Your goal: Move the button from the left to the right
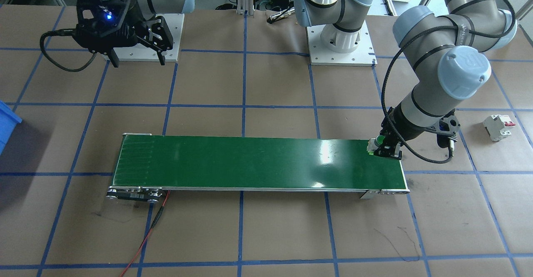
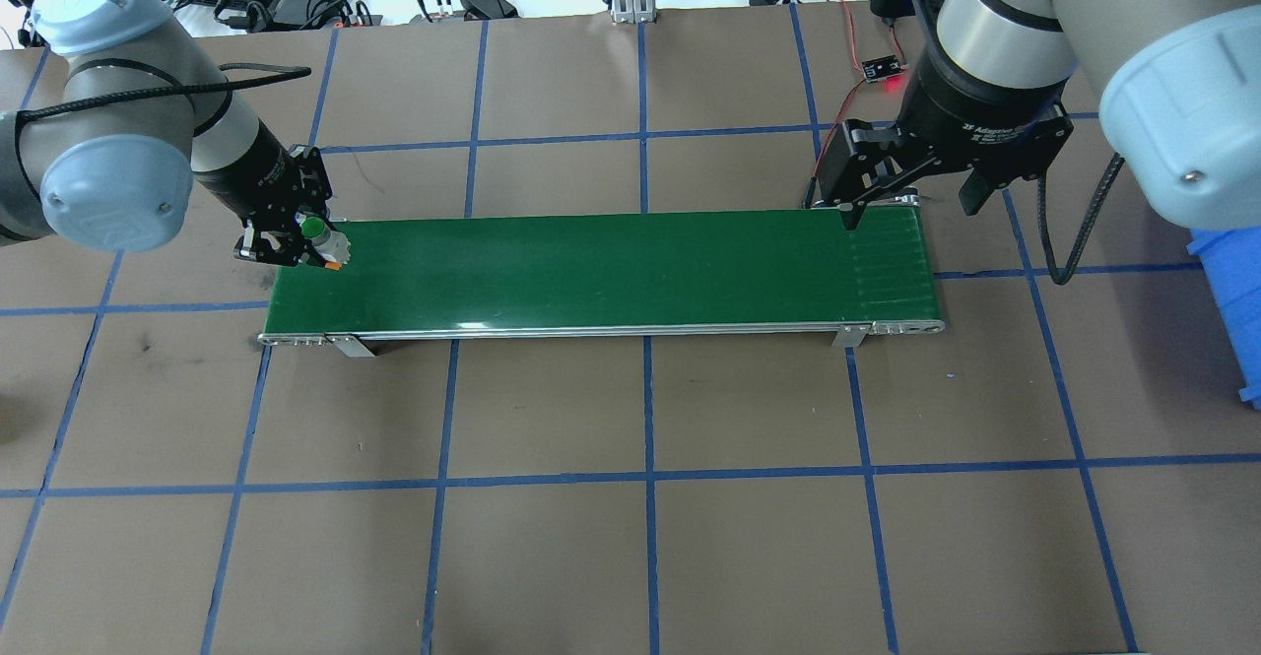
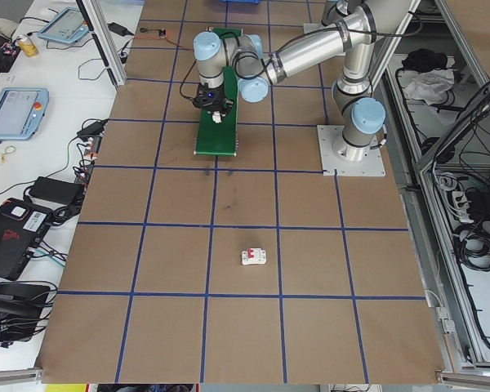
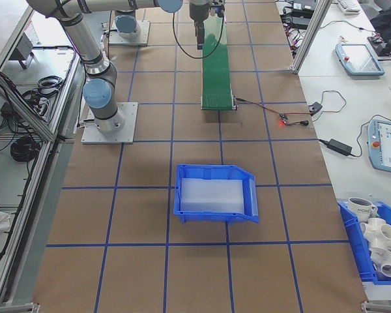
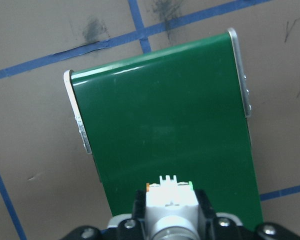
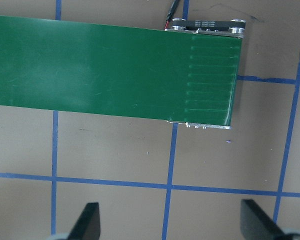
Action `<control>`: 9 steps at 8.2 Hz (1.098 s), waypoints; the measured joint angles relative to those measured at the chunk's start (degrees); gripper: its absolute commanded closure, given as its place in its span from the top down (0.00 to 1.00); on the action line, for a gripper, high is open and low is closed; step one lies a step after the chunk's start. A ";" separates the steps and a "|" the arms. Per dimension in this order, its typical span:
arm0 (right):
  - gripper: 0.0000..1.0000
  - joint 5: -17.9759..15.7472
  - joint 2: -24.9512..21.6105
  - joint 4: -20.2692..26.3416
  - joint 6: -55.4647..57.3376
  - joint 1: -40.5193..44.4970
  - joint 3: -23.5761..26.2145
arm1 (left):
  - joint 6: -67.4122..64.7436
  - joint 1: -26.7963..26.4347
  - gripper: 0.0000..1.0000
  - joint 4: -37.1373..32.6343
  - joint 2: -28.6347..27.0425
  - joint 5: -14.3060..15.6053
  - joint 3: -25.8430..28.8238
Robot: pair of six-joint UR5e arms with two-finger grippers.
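1. You have the button (image 2: 320,234) in the left end effector (image 2: 296,241), clamped between its two fingers at the left end of the green conveyor belt (image 2: 611,266) in the overhead view; in the front-facing view it sits at the belt's right end, just above the belt or touching it, and the angle does not let you tell which.
2. Judge it light and rigid: a hard plastic body, unlikely to deform under the fingers. The round cap looks smooth and could slip, so the flat sides of the white blocky body (image 5: 171,202) are the better place to hold, as the left wrist view shows now.
3. The cap probably presses in, so you should avoid squeezing it from the top.
4. The right end effector (image 2: 911,197) hangs with its fingers spread wide and nothing between them, over the belt's right end in the overhead view.
5. Count: one button, one conveyor belt, two end effectors, one circuit breaker (image 1: 497,127) on the brown surface (image 2: 630,497) at the right of the front-facing view, and one blue bin (image 4: 215,193) at the middle of the right-side view.
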 measured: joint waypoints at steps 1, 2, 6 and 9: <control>1.00 0.00 -0.02 0.00 -0.01 0.02 0.00 | 0.20 -0.03 0.37 2.81 -0.15 0.09 -1.21; 1.00 0.00 -0.01 0.00 -0.02 0.02 0.00 | 0.61 -0.02 0.37 4.51 -0.33 0.12 -1.84; 1.00 0.00 0.02 0.00 0.01 0.01 0.00 | 3.43 0.02 0.38 6.80 -3.03 0.23 -2.18; 1.00 0.00 0.03 0.00 0.00 0.03 0.00 | 3.67 0.10 0.39 7.02 -3.58 0.07 -2.26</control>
